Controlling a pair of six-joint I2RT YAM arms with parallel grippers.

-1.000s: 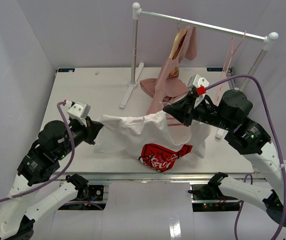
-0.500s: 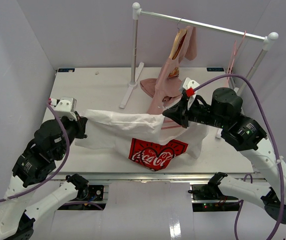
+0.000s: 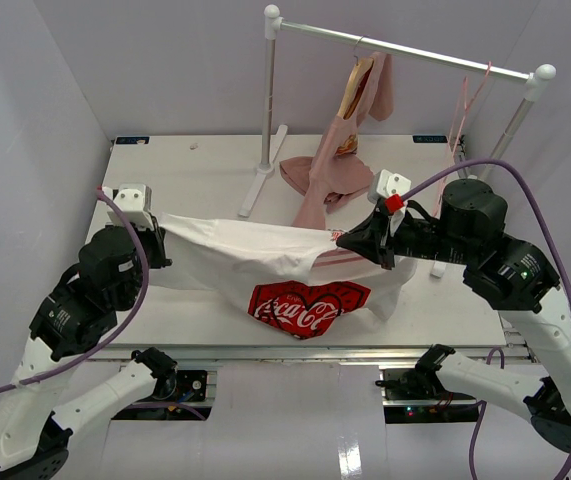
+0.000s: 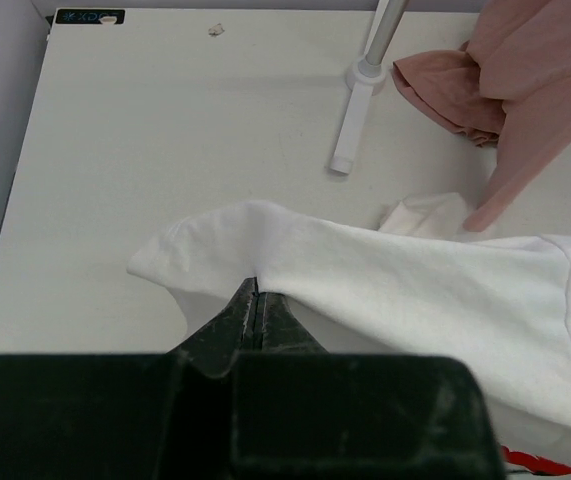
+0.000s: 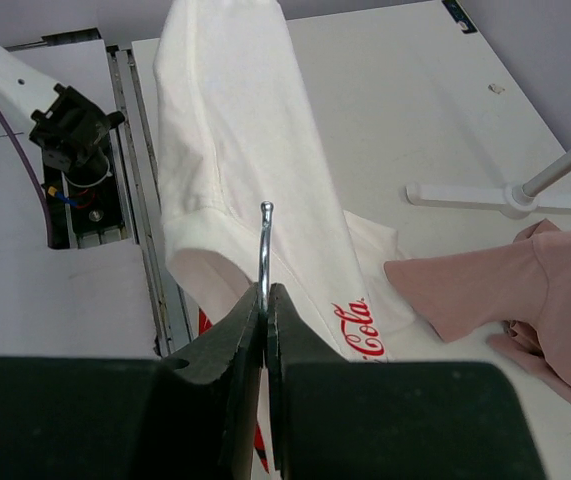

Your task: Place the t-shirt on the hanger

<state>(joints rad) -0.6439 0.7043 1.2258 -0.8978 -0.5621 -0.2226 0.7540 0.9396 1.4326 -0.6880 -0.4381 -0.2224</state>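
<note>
- A white table [image 3: 205, 170] boxed in by pale walls; a rack [image 3: 268, 100] stands at the back, with a pink garment [image 3: 340, 160] trailing from it down to the surface
- My left gripper [image 3: 157, 238] is pinched tight on one end of the t-shirt [image 3: 255, 250]; my wrist view shows the jaws together with a fold of white cloth caught between them, lifted off the table
- My right gripper [image 3: 348, 240] is clamped on the hanger [image 5: 264, 250], by its thin metal hook; from above, only a couple of pink lines of its frame show at the cloth's edge just below my grip
- The t-shirt hangs stretched between my two grippers above the near half of the table; its red print [image 3: 310, 305] sags toward the front edge
- Done, as I judge it: the t-shirt is up off the table; the hanger is in hand and at least partly under the cloth at my right end
- Left, as I judge it: work the cloth along until both shoulders sit on the frame; the cloth hides how much of the hanger is already inside, so I cannot tell how close that is; then let go on the left
</note>
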